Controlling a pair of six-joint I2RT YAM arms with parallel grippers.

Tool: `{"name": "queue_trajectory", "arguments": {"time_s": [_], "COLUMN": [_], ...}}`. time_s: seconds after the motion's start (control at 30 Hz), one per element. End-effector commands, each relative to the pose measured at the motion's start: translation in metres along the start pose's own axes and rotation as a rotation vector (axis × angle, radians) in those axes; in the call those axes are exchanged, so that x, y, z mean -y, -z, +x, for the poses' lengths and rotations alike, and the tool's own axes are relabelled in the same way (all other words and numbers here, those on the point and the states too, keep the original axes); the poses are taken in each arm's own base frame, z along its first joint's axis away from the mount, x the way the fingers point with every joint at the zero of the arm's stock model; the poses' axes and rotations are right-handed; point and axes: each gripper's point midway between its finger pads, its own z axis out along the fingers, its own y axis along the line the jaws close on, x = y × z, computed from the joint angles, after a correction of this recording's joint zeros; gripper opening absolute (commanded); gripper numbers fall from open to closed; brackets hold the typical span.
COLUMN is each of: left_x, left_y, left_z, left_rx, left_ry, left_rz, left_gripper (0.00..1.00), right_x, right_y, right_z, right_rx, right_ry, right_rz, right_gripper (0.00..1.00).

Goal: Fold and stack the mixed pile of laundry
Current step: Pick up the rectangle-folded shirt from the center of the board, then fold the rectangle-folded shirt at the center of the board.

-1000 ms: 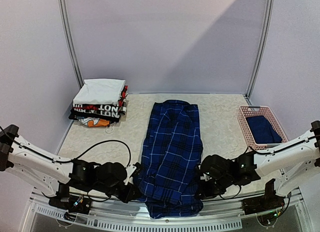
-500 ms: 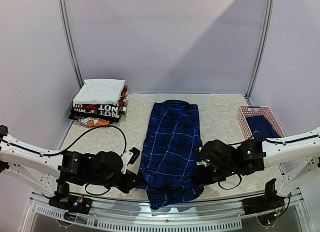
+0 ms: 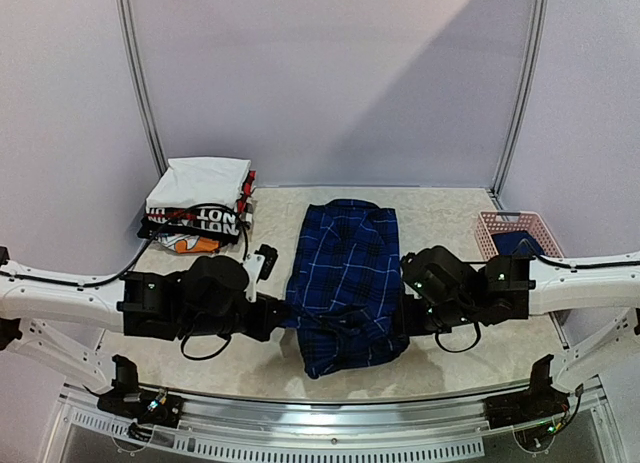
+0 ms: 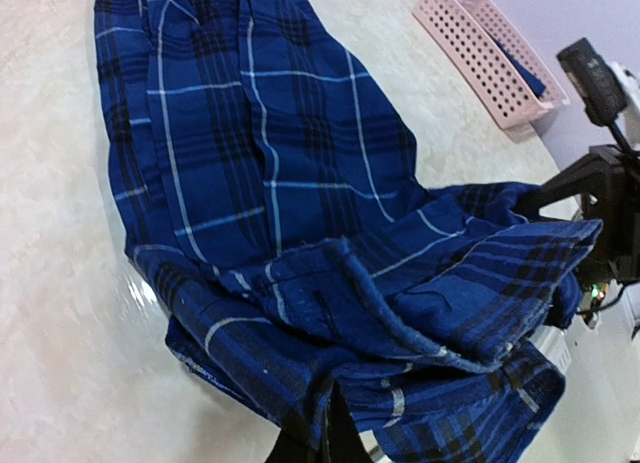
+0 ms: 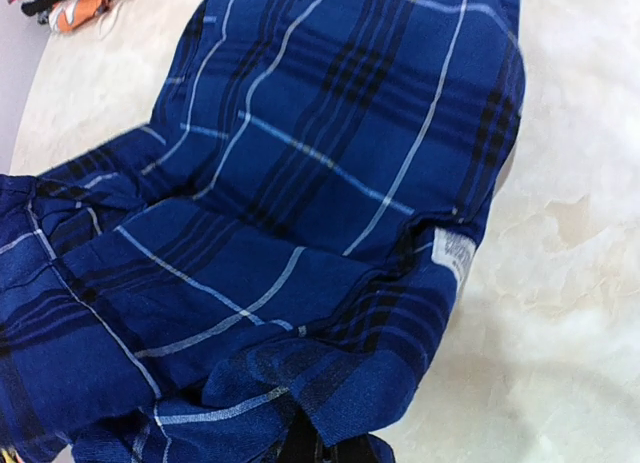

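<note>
Plaid first: the plaid shirt (image 3: 345,278) lies as a long narrow strip in the middle of the table (image 3: 440,223). Its near hem is lifted and doubled over toward the middle. The left gripper (image 4: 315,443) and right gripper (image 5: 325,448) are each clamped tight on a corner of that hem.

I'd call it partway through garment one, since the crosswise fold isn't laid down yet. The navy T-shirt (image 3: 517,245) sits untouched in the pink basket (image 3: 492,245) on the right.

Overhead gives me that layout, plus the folded stack (image 3: 200,198) far left. The wrist views also show the actual pinch on the cloth.
</note>
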Motion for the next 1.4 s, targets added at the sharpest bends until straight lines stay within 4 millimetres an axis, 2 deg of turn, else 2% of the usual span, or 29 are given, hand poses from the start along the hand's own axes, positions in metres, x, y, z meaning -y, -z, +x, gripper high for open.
{"name": "queue_trajectory", "arguments": {"time_s": [0.0,0.37,0.67,0.83,1.1,1.37], "left_x": [-0.007,-0.021,-0.038,-0.052,-0.08,-0.104], "left_y": [-0.013,-0.047,-0.098,-0.118,-0.142,-0.178], "left_z": [-0.025,-0.067,-0.088,-0.099,-0.105,-0.097], "left_rx": [0.028,0.044,-0.016,-0.024,-0.056,-0.115], "left_ry": [-0.01,0.007,0.037,0.042,0.06,0.097], "left_rz": [-0.046,-0.091,-0.064,-0.088,-0.149,-0.155], "left_gripper": [0.0,0.0,0.0,0.0,0.0,0.0], "right_x": [0.004,0.022,0.041,0.057,0.08,0.098], "right_y": [0.006,-0.002,-0.026,-0.032,-0.058,-0.077], "right_z": [-0.03,-0.079,-0.1,-0.116,-0.133,-0.148], "right_rx": [0.08,0.144,0.142,0.177,0.17,0.175], "right_ry": [-0.004,-0.057,-0.103,-0.143,-0.198,-0.229], "right_rz": [0.031,0.096,0.175,0.217,0.256,0.29], "right_gripper": [0.0,0.0,0.0,0.0,0.0,0.0]}}
